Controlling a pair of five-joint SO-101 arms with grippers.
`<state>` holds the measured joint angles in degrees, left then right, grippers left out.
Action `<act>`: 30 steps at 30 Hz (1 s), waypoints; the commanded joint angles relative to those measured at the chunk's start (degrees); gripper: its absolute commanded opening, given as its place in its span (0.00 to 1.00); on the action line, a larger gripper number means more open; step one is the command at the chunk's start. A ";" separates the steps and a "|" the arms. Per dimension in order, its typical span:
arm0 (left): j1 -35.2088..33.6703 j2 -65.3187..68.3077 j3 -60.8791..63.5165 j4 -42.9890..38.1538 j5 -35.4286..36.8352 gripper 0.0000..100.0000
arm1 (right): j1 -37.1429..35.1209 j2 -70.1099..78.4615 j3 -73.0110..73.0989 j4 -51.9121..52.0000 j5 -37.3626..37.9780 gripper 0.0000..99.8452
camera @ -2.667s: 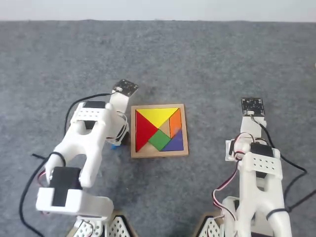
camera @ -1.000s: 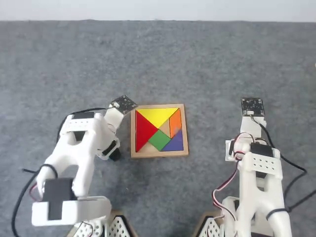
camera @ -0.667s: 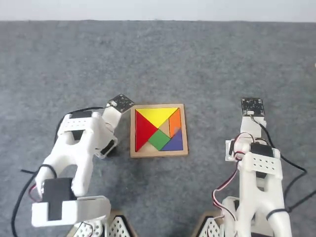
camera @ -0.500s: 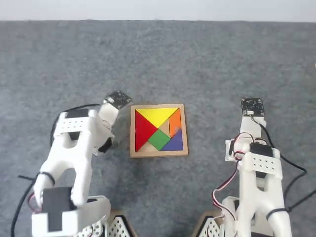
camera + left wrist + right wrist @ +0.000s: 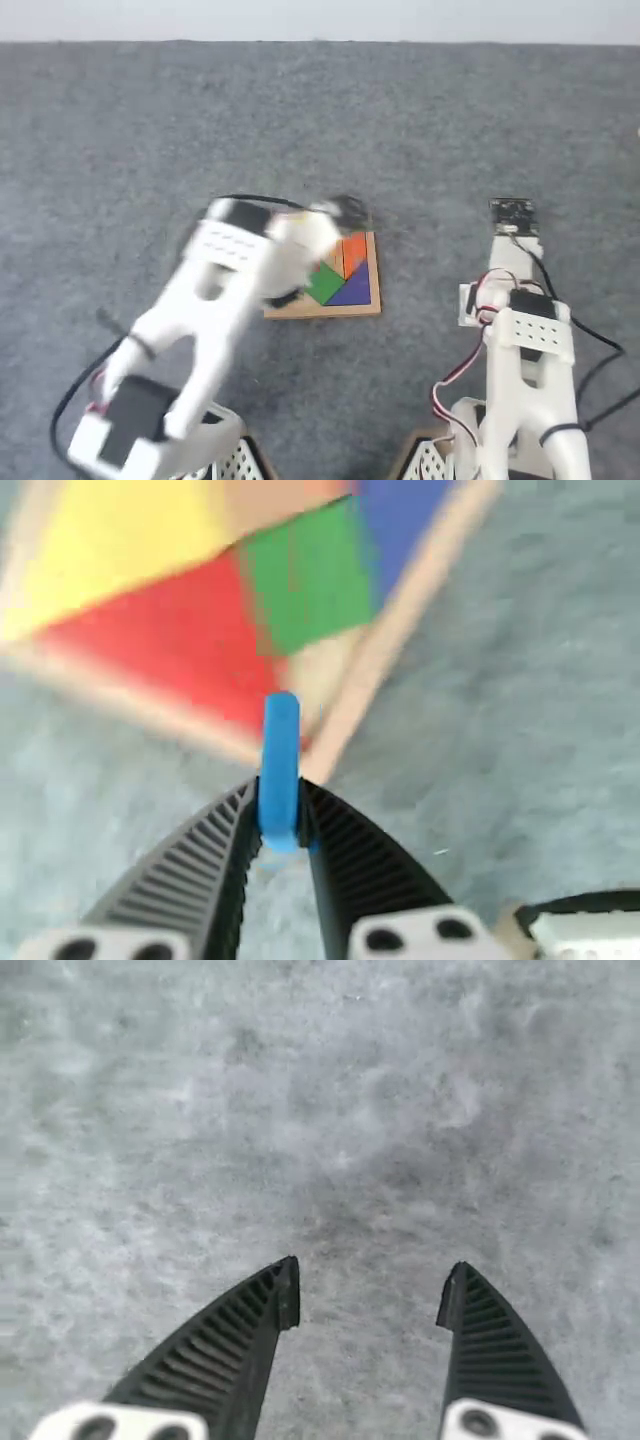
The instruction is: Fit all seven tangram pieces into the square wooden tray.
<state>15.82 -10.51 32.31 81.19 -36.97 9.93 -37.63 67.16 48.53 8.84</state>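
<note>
while the left arm [image 5: 230, 280] leans across the square wooden tray [image 5: 330, 308] in the high view and covers its left half, the left wrist view looks straight down at that covered part. from up high you can see an orange piece [image 5: 355, 250], a green square [image 5: 325, 285] and a dark blue piece [image 5: 357, 290] lying flat in the right half of the tray. the left wrist view adds a big red triangle [image 5: 160, 650] and a big yellow triangle [image 5: 110, 540], both flat in the tray and touching each other. it also shows the left gripper [image 5: 280, 792] pinched tight on a light blue piece [image 5: 281, 740]. this piece stands on its thin edge and pokes out past the tips. it hangs over the tray's rim, just beside a small bare wooden spot [image 5: 315, 675] between the red triangle, the green square and the rim. you cannot tell if the light blue piece touches the wood. the right arm [image 5: 520, 330] stands well apart from the tray, off to its right side, in the high view. the right wrist view shows the right gripper [image 5: 370, 1295] up close, with its two black fingers [image 5: 235, 1345] spread wide apart above the grey mat [image 5: 350, 1110].
</note>
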 commanded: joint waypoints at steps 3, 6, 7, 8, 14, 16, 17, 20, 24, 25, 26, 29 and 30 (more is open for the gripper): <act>8.09 13.80 -11.82 -1.49 3.52 0.01 | 4.44 -0.48 -3.78 0.31 0.44 0.24; 6.33 20.13 -15.96 -1.23 3.25 0.01 | 4.62 -0.48 -3.87 0.31 0.44 0.24; 5.63 21.19 -16.75 -1.05 3.08 0.01 | 4.62 -0.48 -3.87 0.31 0.44 0.24; 5.27 21.63 -16.92 -0.79 2.20 0.01 | 4.70 -0.48 -3.87 0.31 0.44 0.24; 4.84 21.71 -17.01 1.23 -0.97 0.01 | 4.70 -0.48 -3.87 0.31 0.62 0.24; 4.22 22.07 -16.84 1.93 -2.20 0.01 | 4.70 -0.48 -3.87 0.31 0.70 0.24; 4.13 22.15 -16.84 2.55 -2.81 0.01 | 4.70 -0.48 -3.87 0.31 0.70 0.24; 3.78 22.15 -16.84 3.25 -3.87 0.01 | 4.62 -0.48 -3.96 0.22 0.79 0.24; 3.87 22.24 -16.22 4.04 -5.98 0.01 | 4.53 -0.48 -3.96 0.22 0.79 0.24; 3.87 22.24 -15.87 4.22 -6.68 0.01 | 4.53 -0.48 -3.96 0.22 0.79 0.24; 3.87 22.24 -15.52 4.22 -7.21 0.01 | 4.53 -0.48 -3.96 0.22 0.79 0.24; 3.87 22.24 -15.34 5.10 -9.23 0.02 | 4.35 -0.48 -3.96 0.22 0.79 0.24; 3.87 22.24 -15.34 5.63 -10.29 0.03 | 4.35 -0.48 -3.96 0.22 0.79 0.24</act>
<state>19.96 12.09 17.98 84.44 -43.82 14.07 -37.63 67.16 48.53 8.84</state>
